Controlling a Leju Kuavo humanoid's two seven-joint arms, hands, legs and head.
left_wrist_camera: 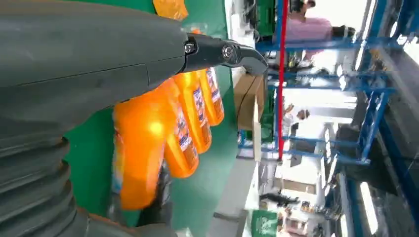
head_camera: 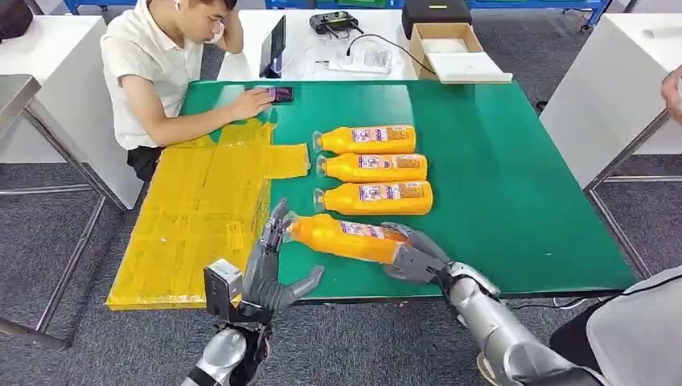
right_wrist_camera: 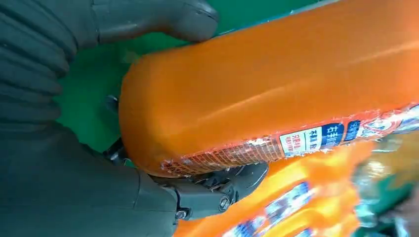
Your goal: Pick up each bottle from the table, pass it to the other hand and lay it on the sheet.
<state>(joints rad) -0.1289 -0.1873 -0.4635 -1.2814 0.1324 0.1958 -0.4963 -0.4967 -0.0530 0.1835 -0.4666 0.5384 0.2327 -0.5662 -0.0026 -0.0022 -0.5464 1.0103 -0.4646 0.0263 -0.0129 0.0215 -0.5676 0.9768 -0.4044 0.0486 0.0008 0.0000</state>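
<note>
Nearest, the right hand (head_camera: 412,251) grips the base end of an orange bottle (head_camera: 347,238), holding it crosswise above the near edge of the green table (head_camera: 515,201), cap pointing left. The left hand (head_camera: 269,265) stands open just left of the cap, fingers spread upward, holding nothing. Left of it lies the yellow sheet (head_camera: 193,217). Farther back, three bottles (head_camera: 374,169) lie side by side. Beyond, a seated person (head_camera: 161,64) rests a hand by a phone (head_camera: 279,94).

Glossy plastic bottle (head_camera: 346,237) (matt yellow sheet (head_camera: 197,217)).
</note>
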